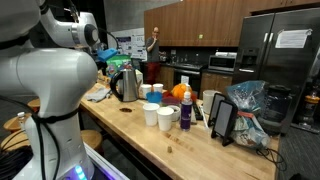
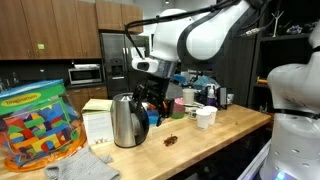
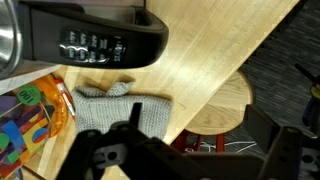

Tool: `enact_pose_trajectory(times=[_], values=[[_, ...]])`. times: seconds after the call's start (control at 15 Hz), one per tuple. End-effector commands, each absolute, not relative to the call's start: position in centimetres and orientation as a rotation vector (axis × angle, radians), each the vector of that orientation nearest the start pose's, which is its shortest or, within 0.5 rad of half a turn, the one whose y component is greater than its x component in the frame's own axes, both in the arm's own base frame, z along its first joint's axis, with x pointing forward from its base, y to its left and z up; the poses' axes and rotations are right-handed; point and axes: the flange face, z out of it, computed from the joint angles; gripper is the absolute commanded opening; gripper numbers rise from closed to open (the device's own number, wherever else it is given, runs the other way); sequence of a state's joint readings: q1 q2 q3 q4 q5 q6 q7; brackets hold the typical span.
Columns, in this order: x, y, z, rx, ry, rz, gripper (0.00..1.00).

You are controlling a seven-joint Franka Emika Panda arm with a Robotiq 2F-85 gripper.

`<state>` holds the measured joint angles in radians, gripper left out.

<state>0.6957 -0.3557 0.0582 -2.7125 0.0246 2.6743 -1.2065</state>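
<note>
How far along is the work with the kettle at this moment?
Done: the approach; the gripper hovers close by the kettle, near its black handle. In hand: lining up; in the wrist view the jaws look apart, nothing between them. Left, probably: gripping the handle and lifting; the kettle stands on the counter.

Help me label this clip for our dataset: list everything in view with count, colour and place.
Kettle: one, steel with black handle, on the counter under the gripper.
Cloth: one, grey, on the counter beside the kettle.
Block tub: one, clear, multicoloured blocks, by the cloth.
Cups: at least four, white, mid-counter.
Bag: one, clear plastic, counter's far end.
Stools: at least three, wooden, beside the counter.
Counter: one, light wood.
Fridge: one, steel, back wall.
Microwave: one, steel, beside the fridge.
Gripper: one, black, over the kettle's handle.
Arm: one, white, above the counter.
</note>
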Motion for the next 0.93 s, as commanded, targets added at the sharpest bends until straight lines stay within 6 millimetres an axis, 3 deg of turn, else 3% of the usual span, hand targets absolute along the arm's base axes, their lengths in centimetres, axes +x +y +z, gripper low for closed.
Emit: enact_pose_trajectory(times=[0.0, 0.4, 0.87], values=[[30.3, 28.3, 37.0, 1.713, 2.497, 0.469, 1.00], [30.2, 28.3, 37.0, 1.712, 2.501, 0.465, 1.00], [29.3, 27.0, 36.5, 1.596, 2.398, 0.341, 1.00]])
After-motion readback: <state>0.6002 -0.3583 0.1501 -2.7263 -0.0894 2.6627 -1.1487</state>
